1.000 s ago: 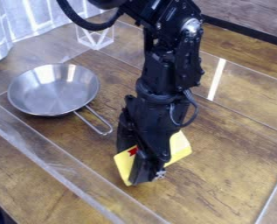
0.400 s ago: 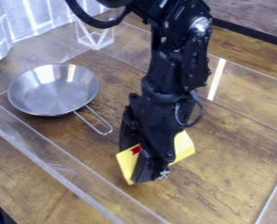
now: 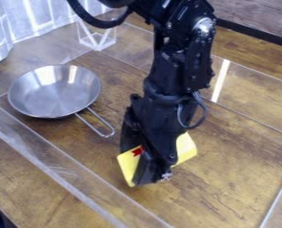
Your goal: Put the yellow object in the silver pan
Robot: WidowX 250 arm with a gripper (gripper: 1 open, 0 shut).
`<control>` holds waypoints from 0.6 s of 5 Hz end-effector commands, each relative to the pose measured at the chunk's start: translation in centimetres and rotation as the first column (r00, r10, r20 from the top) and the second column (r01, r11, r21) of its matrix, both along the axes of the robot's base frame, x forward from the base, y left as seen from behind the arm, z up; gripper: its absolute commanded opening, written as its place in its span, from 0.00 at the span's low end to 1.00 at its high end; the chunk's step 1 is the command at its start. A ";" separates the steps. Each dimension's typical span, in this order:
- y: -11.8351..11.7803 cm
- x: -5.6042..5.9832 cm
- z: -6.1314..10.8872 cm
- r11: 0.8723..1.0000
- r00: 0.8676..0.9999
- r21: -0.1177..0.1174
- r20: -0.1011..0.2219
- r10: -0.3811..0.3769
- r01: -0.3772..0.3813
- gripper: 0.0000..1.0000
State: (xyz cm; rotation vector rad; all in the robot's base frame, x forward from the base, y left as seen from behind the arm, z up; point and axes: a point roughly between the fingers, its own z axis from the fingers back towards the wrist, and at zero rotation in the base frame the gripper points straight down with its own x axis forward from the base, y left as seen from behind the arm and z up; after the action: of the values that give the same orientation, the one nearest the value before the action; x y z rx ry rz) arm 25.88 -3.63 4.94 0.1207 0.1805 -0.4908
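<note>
Down near the front of the wooden table point(image 3: 244, 134), the yellow block point(image 3: 182, 151) is lying tilted, one corner pointing toward the near edge, and most of its top is being covered by the black gripper point(image 3: 151, 176) pressing down on it from above. Only its yellow right-hand side and a bit of yellow with a red mark at the lower left are showing. The gripper is pointing steeply downward with its jaws clamped onto the block, so the block is being grasped where it sits on the table, not lifted clear as far as can be seen. From the block, the black arm point(image 3: 181, 62) is rising up and leaning toward the back of the scene. The pan point(image 3: 54, 92) is sitting well apart from the block, up and to the left of it, lying flat and holding nothing, with its wire handle point(image 3: 99, 124) reaching out toward the block but stopping short of the gripper. Farther back from the block, beyond the pan, a clear plastic stand point(image 3: 98, 36) is standing at the table's rear.
</note>
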 end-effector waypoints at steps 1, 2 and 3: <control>-0.7 1.2 2.5 1.000 0.995 -0.011 0.100 -0.020 0.021 0.00; -0.7 1.3 2.6 1.000 0.994 -0.005 0.104 -0.022 0.023 0.00; -0.7 1.4 2.7 1.000 0.994 0.001 0.108 -0.024 0.024 0.00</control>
State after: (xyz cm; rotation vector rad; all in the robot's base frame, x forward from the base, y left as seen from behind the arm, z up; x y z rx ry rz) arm 26.15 -3.75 5.15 0.1425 0.1720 -0.4978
